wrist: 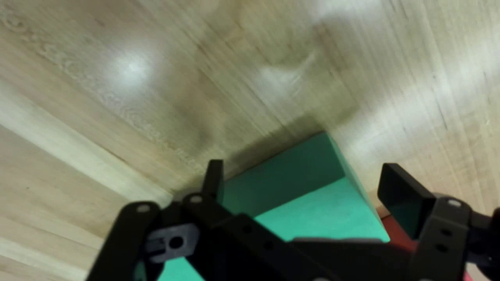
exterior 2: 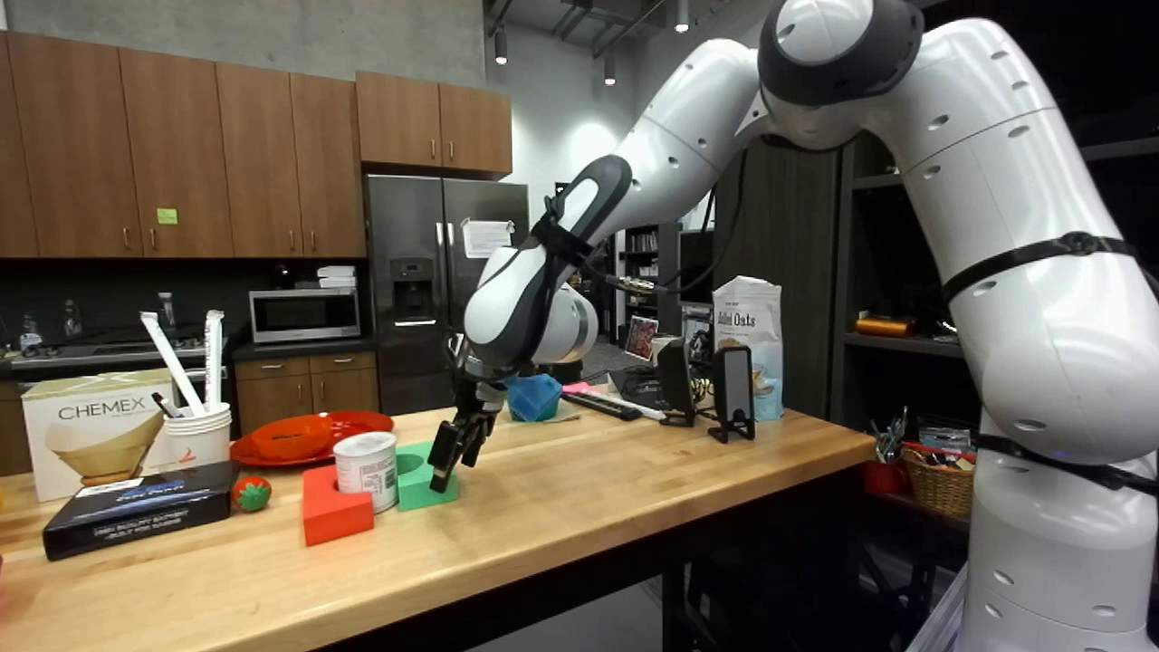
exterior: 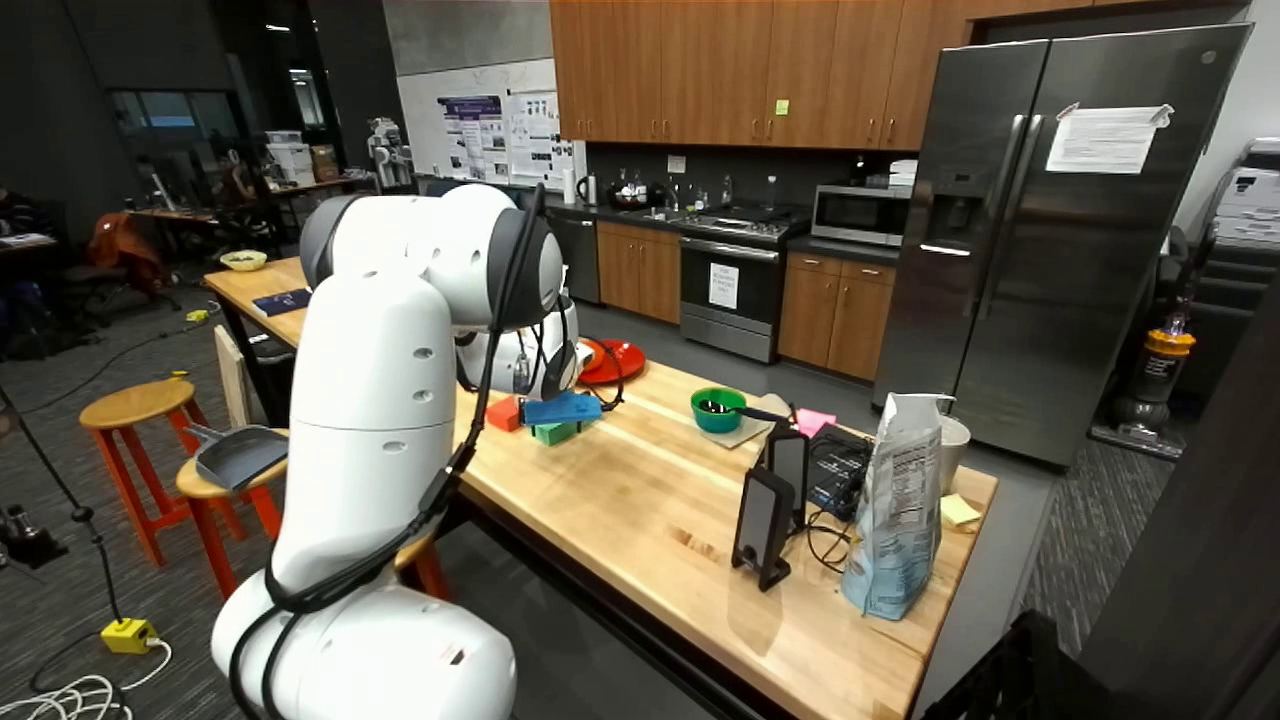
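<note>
My gripper (wrist: 304, 185) stands open above the table, its two black fingers spread either side of one corner of a green block (wrist: 320, 210). Neither finger clearly touches it. In the exterior views the green block (exterior 2: 427, 489) (exterior: 556, 432) lies right below and beside the gripper (exterior 2: 455, 455). A blue piece (exterior: 563, 408) sits at the wrist and hides part of the gripper there. Beyond the green block come a white can (exterior 2: 369, 471) and a notched red block (exterior 2: 337, 512). A bit of the red block (wrist: 396, 232) shows by the right finger in the wrist view.
Red plates (exterior 2: 344, 426), a strawberry toy (exterior 2: 252, 493), a flat black box (exterior 2: 140, 507), a Chemex box (exterior 2: 95, 430) and a white cup (exterior 2: 197, 435) stand past the blocks. A green bowl (exterior: 716, 410), black speakers (exterior: 762, 525) and an oats bag (exterior: 897, 510) occupy the opposite side.
</note>
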### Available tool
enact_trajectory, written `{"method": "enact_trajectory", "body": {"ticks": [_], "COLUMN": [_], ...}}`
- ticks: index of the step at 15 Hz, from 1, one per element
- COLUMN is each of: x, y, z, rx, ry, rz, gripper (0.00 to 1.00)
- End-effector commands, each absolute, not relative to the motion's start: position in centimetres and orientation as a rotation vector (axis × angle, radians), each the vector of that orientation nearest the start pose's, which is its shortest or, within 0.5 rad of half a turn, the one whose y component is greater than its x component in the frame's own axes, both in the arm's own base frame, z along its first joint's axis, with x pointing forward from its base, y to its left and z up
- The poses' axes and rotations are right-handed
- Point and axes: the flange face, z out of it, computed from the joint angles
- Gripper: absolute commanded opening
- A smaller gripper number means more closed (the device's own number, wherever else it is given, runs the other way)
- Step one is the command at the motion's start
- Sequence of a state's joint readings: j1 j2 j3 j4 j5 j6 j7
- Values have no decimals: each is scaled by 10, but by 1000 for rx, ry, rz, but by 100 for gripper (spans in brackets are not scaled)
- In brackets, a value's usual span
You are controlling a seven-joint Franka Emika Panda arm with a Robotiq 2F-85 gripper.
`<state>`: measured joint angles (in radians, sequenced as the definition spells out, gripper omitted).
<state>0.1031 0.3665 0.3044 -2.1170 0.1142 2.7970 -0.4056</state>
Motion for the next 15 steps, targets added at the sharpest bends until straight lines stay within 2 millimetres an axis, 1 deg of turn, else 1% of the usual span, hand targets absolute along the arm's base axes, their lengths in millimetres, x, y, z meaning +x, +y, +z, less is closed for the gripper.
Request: {"method": "enact_trajectory", "body": {"ticks": [1, 4, 8, 11, 15], "x": [565, 565, 566, 566, 562], "y": [237, 246, 261, 273, 278], "z": [277, 282, 293, 299, 299], "rx": [-2789, -2775, -2735, -2694, -2664], "ry": [-957, -928, -910, -857, -779], "rz": [-484, -480, -496, -467, -412], "gripper": [100, 100, 100, 100, 100]}}
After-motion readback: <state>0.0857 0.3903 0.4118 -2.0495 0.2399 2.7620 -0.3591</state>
